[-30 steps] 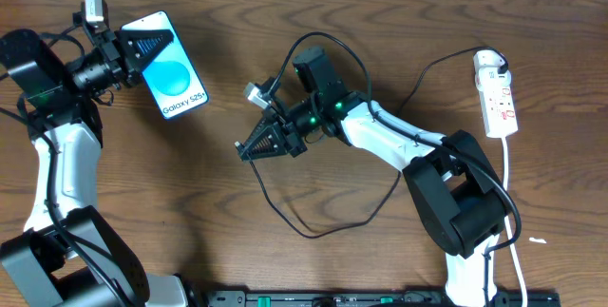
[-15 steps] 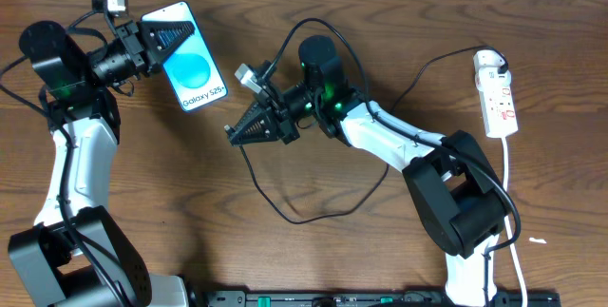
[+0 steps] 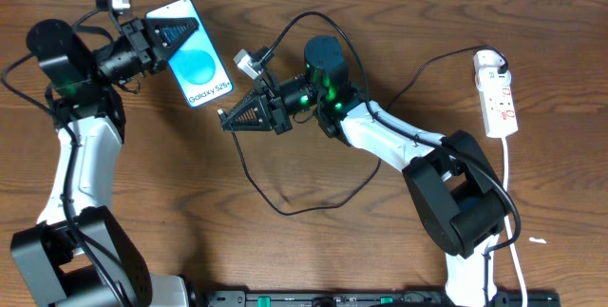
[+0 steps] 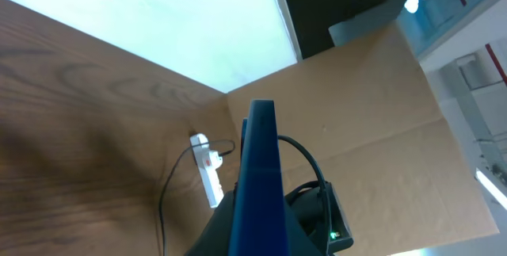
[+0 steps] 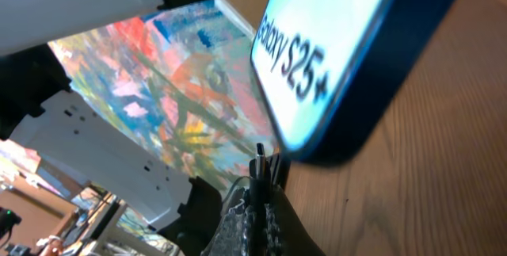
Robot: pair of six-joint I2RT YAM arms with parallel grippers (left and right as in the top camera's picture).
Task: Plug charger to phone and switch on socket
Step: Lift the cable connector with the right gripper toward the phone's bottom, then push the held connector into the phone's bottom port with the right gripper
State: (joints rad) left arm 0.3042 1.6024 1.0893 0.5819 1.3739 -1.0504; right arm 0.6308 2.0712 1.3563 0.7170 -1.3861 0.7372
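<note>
Phone [image 3: 203, 69] and charger [image 3: 288, 211] tip came closer; left gripper [image 3: 183, 30] pinches the phone, right gripper [image 3: 233, 120] the charger, almost ready for plugging.

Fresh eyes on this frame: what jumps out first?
The bright blue phone stands out first, held off the table at upper left in the left fingers. Just right of it, the right fingers pinch the charger near its plug tip, close to the phone's lower edge but not yet in. The white socket lies at far right, untouched.
</note>
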